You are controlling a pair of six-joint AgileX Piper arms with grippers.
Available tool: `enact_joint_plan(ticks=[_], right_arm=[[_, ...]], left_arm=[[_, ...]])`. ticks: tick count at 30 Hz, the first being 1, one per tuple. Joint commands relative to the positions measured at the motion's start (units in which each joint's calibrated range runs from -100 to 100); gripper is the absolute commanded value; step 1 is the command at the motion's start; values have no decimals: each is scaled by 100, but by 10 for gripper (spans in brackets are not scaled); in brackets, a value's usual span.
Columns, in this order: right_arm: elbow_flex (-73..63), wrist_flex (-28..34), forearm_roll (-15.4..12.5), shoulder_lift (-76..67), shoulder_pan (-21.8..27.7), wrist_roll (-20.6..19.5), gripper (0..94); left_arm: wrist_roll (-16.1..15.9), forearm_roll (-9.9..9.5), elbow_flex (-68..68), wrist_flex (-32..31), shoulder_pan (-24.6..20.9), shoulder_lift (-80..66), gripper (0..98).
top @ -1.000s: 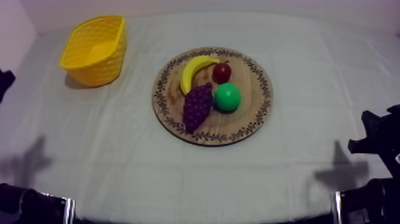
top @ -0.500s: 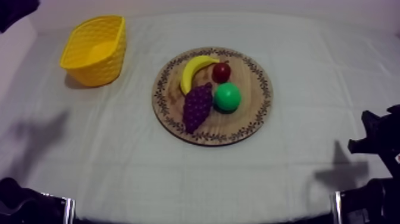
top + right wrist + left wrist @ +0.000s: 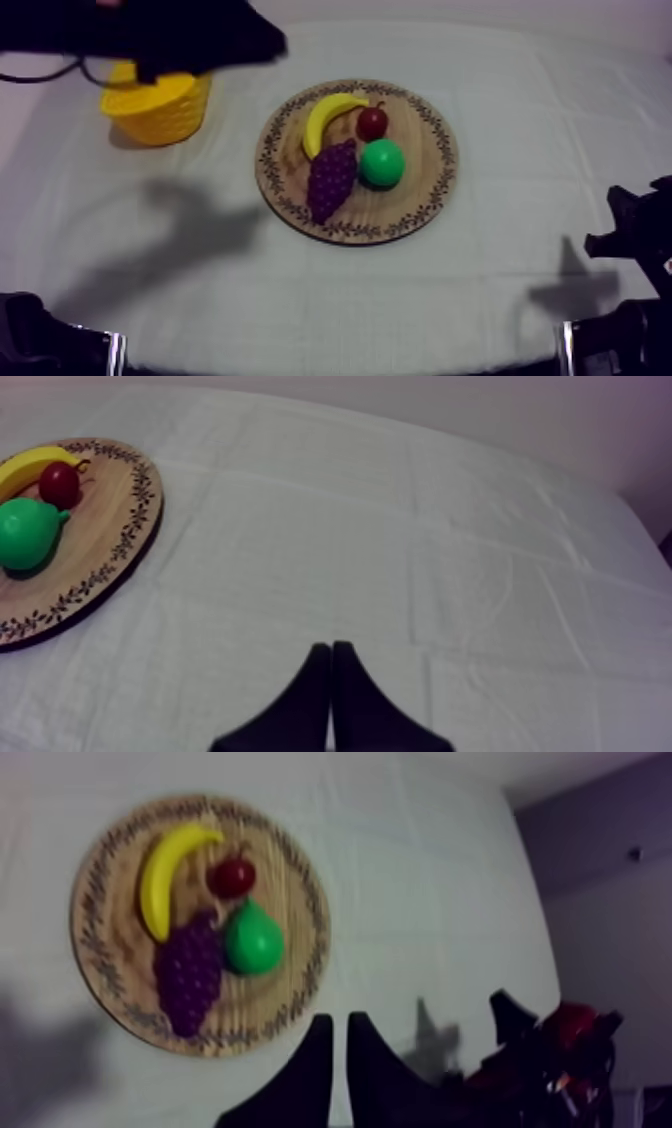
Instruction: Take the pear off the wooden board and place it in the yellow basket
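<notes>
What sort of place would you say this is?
Probably an indoor robot test bench: a cloth-covered table, toy fruit such as the pear on a wooden board, a yellow basket, and a robot arm over the basket.

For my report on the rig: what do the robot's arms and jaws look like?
The left arm and right arm are black. The left gripper and right gripper each have two black jaws, broad at the base, tapering to narrow tips.
</notes>
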Motion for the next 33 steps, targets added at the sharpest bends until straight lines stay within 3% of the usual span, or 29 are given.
enact_joint_plan(ticks=[1,12,15,19,22,28,33], right_arm=[[3,-5,-1,1,-1,6,3],[3,-5,-1,1,-1,6,3],[3,-5,-1,1,-1,6,3],[3,-5,-1,1,-1,6,3],[3,-5,-1,1,-1,6,3],[3,-5,-1,1,-1,6,3],[3,-5,-1,1,-1,6,3]], left_arm=[[-5,76,188,-297,220,411,52],[-61,311,660,-871,414,1192,74],[-65,308,661,-892,407,1278,210],[7,273,686,-865,360,1309,605],[233,129,739,-852,374,1253,792],[539,-102,750,-785,406,1171,910],[529,-137,571,-654,357,1304,873]])
